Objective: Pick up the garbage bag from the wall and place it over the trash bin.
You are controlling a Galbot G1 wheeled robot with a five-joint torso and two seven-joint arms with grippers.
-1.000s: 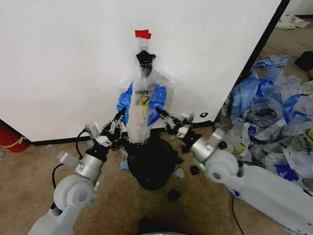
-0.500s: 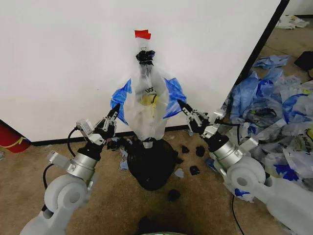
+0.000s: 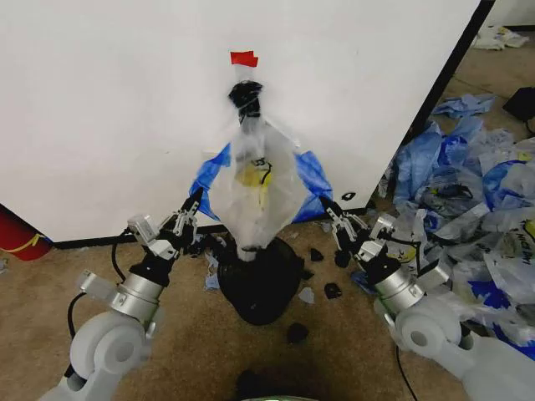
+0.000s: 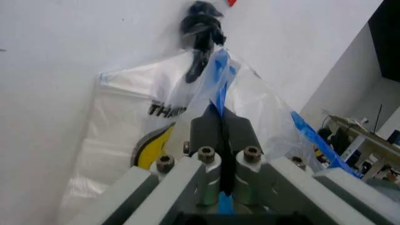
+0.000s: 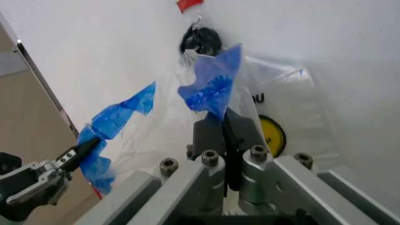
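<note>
In the head view, the garbage bag [image 3: 255, 180] hangs on the wall [image 3: 109, 109], just under a piece of red tape [image 3: 244, 58] and a black knot [image 3: 246, 96]. Its long axis goes from the knot down to a narrow end that meets the top of the trash bin [image 3: 259, 280], which stands on the carpet directly under it. The left gripper [image 3: 194, 203] holds the blue edge of the bag on one side and the right gripper [image 3: 328, 209] holds the blue edge on the other side, so the bag is spread wide between them. Both arms are about equally near, and the bin lies below and between the two grippers. Many similar bags [image 3: 468, 192] lie on the floor at the right.

In the left wrist view, the left gripper's fingers [image 4: 209, 129] are pressed together on a blue strip of the bag, and the rest of the bag rises beyond them toward the knot.

In the right wrist view, the right gripper's fingers [image 5: 240, 133] are also pressed together, pinching a blue flap of the bag. The left gripper [image 5: 84, 146] shows farther off, holding the opposite blue edge.
</note>
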